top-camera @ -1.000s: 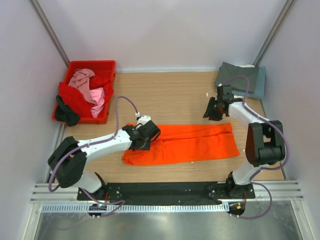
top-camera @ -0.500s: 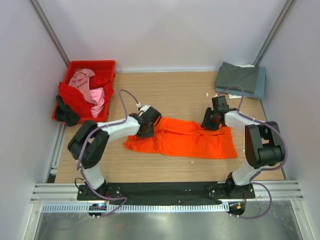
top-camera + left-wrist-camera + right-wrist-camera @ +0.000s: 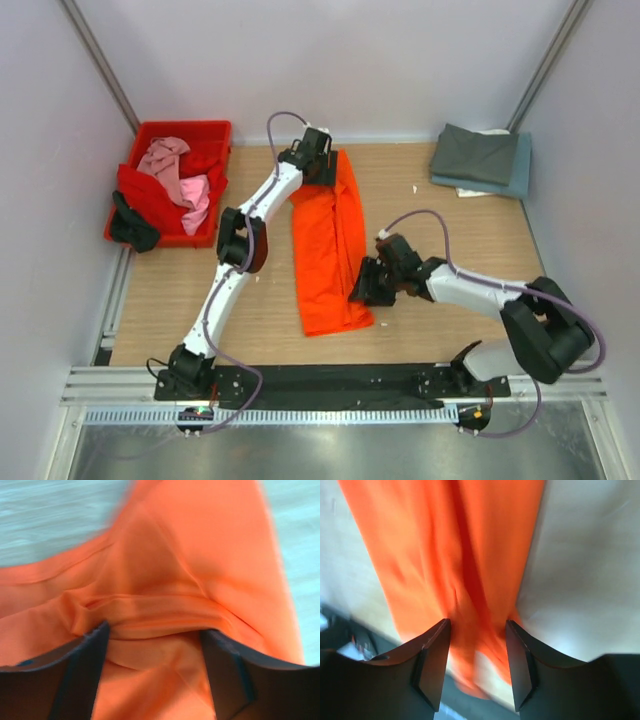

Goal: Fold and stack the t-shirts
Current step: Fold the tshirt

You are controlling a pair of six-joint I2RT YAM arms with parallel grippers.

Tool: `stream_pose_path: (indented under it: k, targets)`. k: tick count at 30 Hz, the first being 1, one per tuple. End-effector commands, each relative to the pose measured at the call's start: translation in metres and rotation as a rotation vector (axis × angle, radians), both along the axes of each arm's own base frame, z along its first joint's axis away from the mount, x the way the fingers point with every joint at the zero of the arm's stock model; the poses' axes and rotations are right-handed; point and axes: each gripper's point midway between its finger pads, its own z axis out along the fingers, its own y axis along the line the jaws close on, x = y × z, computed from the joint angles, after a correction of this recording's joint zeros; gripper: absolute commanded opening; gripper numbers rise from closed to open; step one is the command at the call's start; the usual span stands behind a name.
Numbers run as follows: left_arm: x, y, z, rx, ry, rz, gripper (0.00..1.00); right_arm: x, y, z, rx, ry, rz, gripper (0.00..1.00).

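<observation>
The bright orange t-shirt (image 3: 328, 245) lies folded in a long strip on the wooden table, running from far to near. My left gripper (image 3: 318, 160) is stretched out to its far end. In the left wrist view its fingers (image 3: 90, 650) stand apart, with wrinkled orange cloth (image 3: 165, 570) between and under them. My right gripper (image 3: 366, 290) is at the strip's near right edge. Its fingers (image 3: 432, 655) stand a little apart, with loose orange cloth (image 3: 445, 550) between them. Folded dark grey and slate blue shirts (image 3: 478, 157) lie stacked at the far right.
A red crate (image 3: 216, 131) at the far left holds pink, red and dark clothes. White walls close in the table on both sides. The black base rail (image 3: 330, 380) runs along the near edge.
The orange shirt has swung from lying across the table to lying far-to-near. My left arm reached far back with one end. My right gripper came near and left with the other end.
</observation>
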Motion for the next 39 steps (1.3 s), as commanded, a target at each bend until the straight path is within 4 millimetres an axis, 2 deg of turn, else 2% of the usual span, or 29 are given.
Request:
stream_pose_path:
  k: [1, 2, 3, 4, 5, 6, 7, 10, 13, 14, 16, 17, 18, 19, 20, 21, 22, 23, 24, 25, 27, 29, 30, 31, 33, 34, 35, 38, 39]
  targets:
    - [-0.021, -0.042, 0.068, -0.048, -0.089, -0.292, 0.78, -0.026, 0.012, 0.023, 0.025, 0.037, -0.042, 0.54]
    - [-0.036, -0.04, 0.047, -0.025, -0.046, -0.315, 0.82, -0.024, 0.008, 0.027, 0.005, 0.027, -0.053, 0.54]
    - [-0.04, -0.046, 0.085, -0.011, -0.137, -0.343, 0.89, -0.019, 0.007, 0.035, -0.01, -0.004, -0.055, 0.54]
    - [-0.045, -0.051, 0.102, -0.007, -0.166, -0.368, 0.89, -0.02, 0.001, 0.03, -0.045, -0.001, -0.052, 0.54]
    - [-0.048, -0.052, 0.117, 0.018, -0.196, -0.37, 0.91, -0.011, 0.003, 0.041, -0.057, -0.032, -0.048, 0.56]
    - [-0.053, -0.053, 0.137, 0.034, -0.23, -0.383, 0.98, -0.006, 0.001, 0.045, -0.087, -0.044, -0.045, 0.6]
    - [-0.061, -0.053, 0.164, 0.066, -0.277, -0.367, 1.0, -0.001, -0.01, 0.045, -0.166, -0.066, -0.035, 0.63]
    - [-0.067, -0.032, 0.213, 0.119, -0.356, -0.297, 1.0, 0.026, -0.012, 0.074, -0.234, -0.158, -0.043, 0.72]
    - [-0.07, -0.007, 0.237, 0.172, -0.381, -0.237, 1.0, 0.046, -0.014, 0.1, -0.252, -0.243, -0.078, 0.78]
    - [-0.074, 0.002, 0.255, 0.176, -0.404, -0.213, 1.0, 0.054, -0.014, 0.109, -0.251, -0.276, -0.08, 0.8]
    - [-0.08, 0.023, 0.262, 0.216, -0.404, -0.155, 1.0, 0.07, -0.011, 0.119, -0.239, -0.295, -0.09, 0.81]
    - [-0.089, 0.034, 0.281, 0.206, -0.425, -0.128, 1.0, 0.081, -0.016, 0.12, -0.231, -0.292, -0.098, 0.81]
    - [-0.095, 0.042, 0.279, 0.201, -0.405, -0.09, 1.0, 0.091, -0.016, 0.116, -0.228, -0.281, -0.1, 0.81]
    - [-0.103, 0.051, 0.257, 0.228, -0.347, -0.071, 1.0, 0.108, -0.014, 0.127, -0.198, -0.309, -0.115, 0.81]
    - [-0.115, 0.061, 0.267, 0.204, -0.35, -0.038, 1.0, 0.119, -0.014, 0.132, -0.176, -0.322, -0.118, 0.78]
    - [-0.124, 0.068, 0.257, 0.199, -0.312, -0.018, 0.98, 0.136, -0.022, 0.136, -0.158, -0.332, -0.125, 0.76]
    - [-0.14, 0.075, 0.225, 0.182, -0.227, 0.022, 0.97, 0.15, -0.017, 0.129, -0.135, -0.316, -0.11, 0.73]
    - [-0.151, 0.077, 0.215, 0.155, -0.195, 0.035, 0.94, 0.17, -0.013, 0.15, -0.104, -0.365, -0.11, 0.65]
    - [-0.167, 0.077, 0.23, 0.079, -0.217, 0.033, 0.92, 0.187, -0.018, 0.151, -0.109, -0.375, -0.107, 0.59]
    - [-0.191, 0.073, 0.189, 0.022, -0.105, 0.027, 0.9, 0.211, -0.007, 0.159, -0.084, -0.389, -0.083, 0.51]
    - [-0.228, 0.067, 0.166, -0.115, -0.055, 0.022, 0.88, 0.246, 0.011, 0.157, -0.064, -0.372, -0.018, 0.41]
    - [-0.248, 0.065, 0.153, -0.186, -0.04, 0.031, 0.86, 0.267, 0.027, 0.149, -0.037, -0.35, 0.027, 0.4]
    - [-0.254, 0.059, 0.159, -0.241, -0.07, 0.02, 0.86, 0.275, 0.036, 0.148, -0.011, -0.339, 0.049, 0.39]
    - [-0.268, 0.061, 0.132, -0.233, -0.022, 0.019, 0.85, 0.279, 0.05, 0.141, 0.04, -0.314, 0.09, 0.39]
    - [-0.278, 0.055, 0.12, -0.263, -0.002, 0.029, 0.84, 0.305, 0.065, 0.121, 0.072, -0.295, 0.099, 0.36]
    - [-0.286, 0.056, 0.104, -0.256, 0.033, 0.031, 0.83, 0.319, 0.073, 0.134, 0.11, -0.337, 0.097, 0.35]
    - [-0.291, 0.052, 0.098, -0.266, 0.051, 0.03, 0.82, 0.321, 0.084, 0.103, 0.152, -0.278, 0.128, 0.33]
    - [-0.302, 0.051, 0.076, -0.265, 0.084, 0.049, 0.8, 0.334, 0.107, 0.095, 0.318, -0.256, 0.14, 0.27]
    - [-0.306, 0.054, 0.066, -0.253, 0.099, 0.06, 0.8, 0.338, 0.11, 0.073, 0.334, -0.224, 0.131, 0.26]
